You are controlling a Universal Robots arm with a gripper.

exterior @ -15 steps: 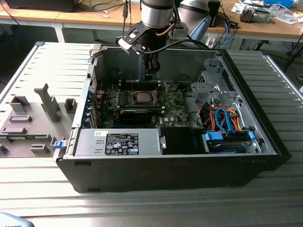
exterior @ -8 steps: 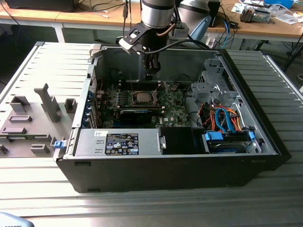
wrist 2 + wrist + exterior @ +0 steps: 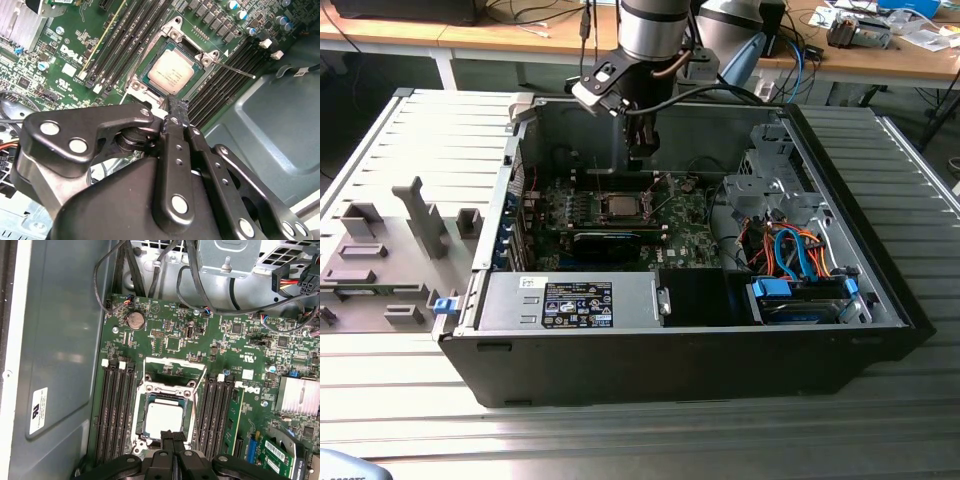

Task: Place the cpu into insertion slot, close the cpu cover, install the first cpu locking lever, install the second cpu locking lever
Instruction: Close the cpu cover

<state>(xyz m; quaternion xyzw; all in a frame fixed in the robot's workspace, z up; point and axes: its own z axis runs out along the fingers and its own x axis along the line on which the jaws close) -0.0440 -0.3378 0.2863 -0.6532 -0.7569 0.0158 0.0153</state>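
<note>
The cpu (image 3: 162,420) lies flat in the insertion slot (image 3: 141,415) on the green board, its dull silver top showing in both wrist views (image 3: 171,70) and in the exterior view (image 3: 620,207). The cpu cover (image 3: 175,361), a thin silvery frame, stands swung back from the socket toward the coin battery. A thin wire locking lever (image 3: 236,70) sticks out sideways from a socket corner. My gripper (image 3: 170,436) hangs well above the cpu, its black fingers shut together with nothing between them (image 3: 175,107). In the exterior view the gripper (image 3: 638,165) is inside the case above the socket.
Long black memory slots (image 3: 114,410) flank the socket on both sides. A finned heatsink (image 3: 299,396) and cable bundles (image 3: 280,287) lie toward the drive cage (image 3: 770,190). The case walls (image 3: 650,125) box in the board. Grey fixtures (image 3: 420,215) stand on the table at the exterior view's left.
</note>
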